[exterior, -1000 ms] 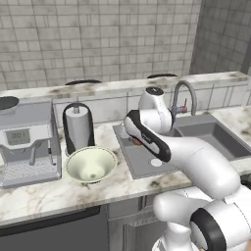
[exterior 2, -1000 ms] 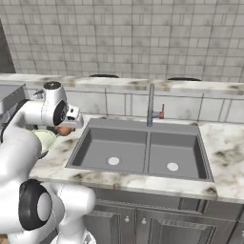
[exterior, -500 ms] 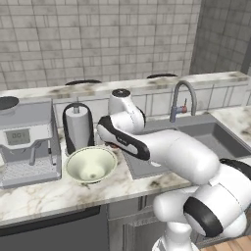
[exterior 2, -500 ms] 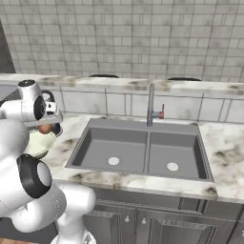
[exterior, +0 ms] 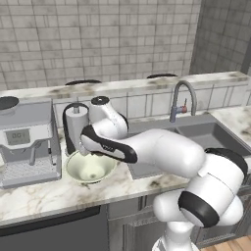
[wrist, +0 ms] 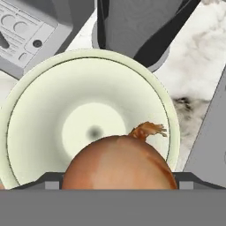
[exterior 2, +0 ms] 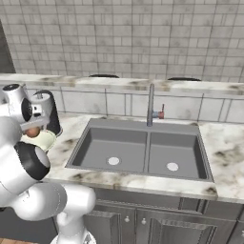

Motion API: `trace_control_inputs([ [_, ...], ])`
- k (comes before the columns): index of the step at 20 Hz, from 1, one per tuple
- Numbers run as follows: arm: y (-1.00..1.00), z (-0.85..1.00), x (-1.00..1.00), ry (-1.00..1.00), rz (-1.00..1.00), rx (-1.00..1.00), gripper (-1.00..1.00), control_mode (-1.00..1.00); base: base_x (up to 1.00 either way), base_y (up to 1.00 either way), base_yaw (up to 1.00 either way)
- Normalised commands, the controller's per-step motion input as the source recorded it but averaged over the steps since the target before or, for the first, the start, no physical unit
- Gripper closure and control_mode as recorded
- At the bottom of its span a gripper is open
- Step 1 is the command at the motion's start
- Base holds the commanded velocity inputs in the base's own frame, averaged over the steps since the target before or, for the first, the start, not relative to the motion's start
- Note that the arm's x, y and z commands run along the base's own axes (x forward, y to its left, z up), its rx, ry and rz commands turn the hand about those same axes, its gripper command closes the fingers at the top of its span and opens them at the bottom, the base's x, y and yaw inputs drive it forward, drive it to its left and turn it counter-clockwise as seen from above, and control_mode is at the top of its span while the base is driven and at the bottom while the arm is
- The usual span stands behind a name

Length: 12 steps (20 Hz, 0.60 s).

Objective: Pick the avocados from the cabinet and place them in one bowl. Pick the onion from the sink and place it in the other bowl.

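One onion (wrist: 118, 162) sits clamped in my gripper (wrist: 118, 176), hanging above the near side of the cream bowl (wrist: 39, 106), whose hollow lies just ahead. I judge a short push forward centres it before letting go.

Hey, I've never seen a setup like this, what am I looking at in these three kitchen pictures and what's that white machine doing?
It is a rendered kitchen with a white robot arm on a driving base. Two pictures come from cameras behind the arm, left and right; the third looks along its pincer. On the marble counter stand a coffee machine, a paper towel holder and a pale cream bowl, beside a double sink. The pincer holds an orange-brown onion just above that bowl.
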Motion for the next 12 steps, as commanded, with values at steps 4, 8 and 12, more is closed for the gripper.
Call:
trace_control_inputs([
  [4,0.08,-0.41,-0.18,0.0,0.1,0.05,1.0,-1.0,0.0,0.0,0.0],
  [8,0.21,-0.18,-0.06,-0.05,0.12,0.0,1.0,-1.0,0.0,0.0,0.0],
  [12,0.28,0.0,0.0,-0.08,0.1,-0.07,1.0,-1.0,0.0,0.0,0.0],
])
